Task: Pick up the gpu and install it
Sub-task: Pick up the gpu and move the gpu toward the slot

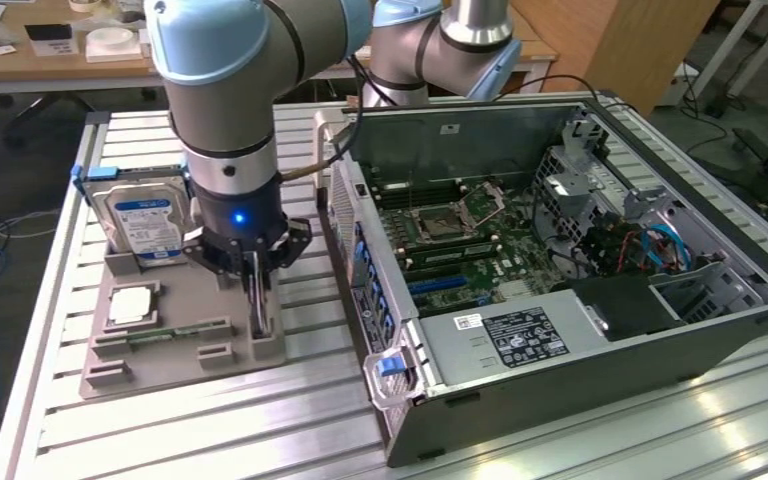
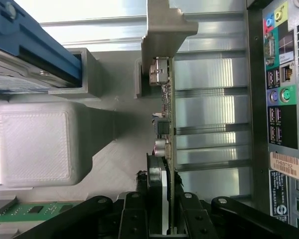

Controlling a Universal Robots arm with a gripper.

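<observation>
The gpu (image 1: 261, 318) stands on edge at the side of the grey holder tray (image 1: 184, 372) nearest the computer case. It is a thin dark card. The wrist view shows it edge-on as the gpu (image 2: 167, 114), with its grey metal bracket (image 2: 162, 30) at the far end. My gripper (image 1: 253, 272) points straight down over it. In the wrist view the gripper (image 2: 164, 219) is shut on the card, with black fingers (image 2: 137, 214) pressing on either side. The card's lower edge still seems to sit in the tray's slot.
On the tray are a hard drive (image 1: 144, 228) standing upright, a white square part (image 1: 133, 305) and a green memory stick (image 1: 171, 333). The open computer case (image 1: 598, 330) lies at the exterior view's right with its motherboard (image 1: 444, 250) exposed. Its rear port panel (image 2: 281, 99) is close beside the gripper.
</observation>
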